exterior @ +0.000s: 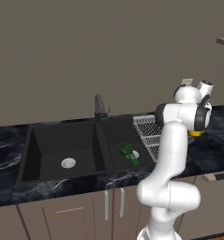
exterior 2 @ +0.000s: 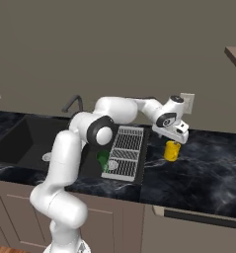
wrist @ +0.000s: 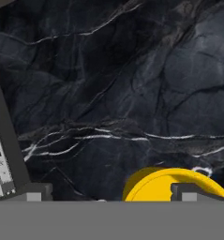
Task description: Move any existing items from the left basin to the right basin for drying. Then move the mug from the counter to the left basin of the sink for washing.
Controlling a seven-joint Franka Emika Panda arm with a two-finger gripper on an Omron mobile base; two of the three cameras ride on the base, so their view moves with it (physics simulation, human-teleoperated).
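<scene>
One sink, matte black, two basins, one slim dark faucet behind the divider. Left basin: one round silver drain, bare otherwise. Right basin: one dark-green bottle lying on its side beside the drain, and one grey wire rack along the right side. One yellow mug stands upright on the black marble counter, just past the rack. One gripper hangs directly above the mug, jaws spread fully apart and holding nothing; in the hand view one fingertip overlaps the mug's rim, the other sits over bare counter. Contact cannot be confirmed
</scene>
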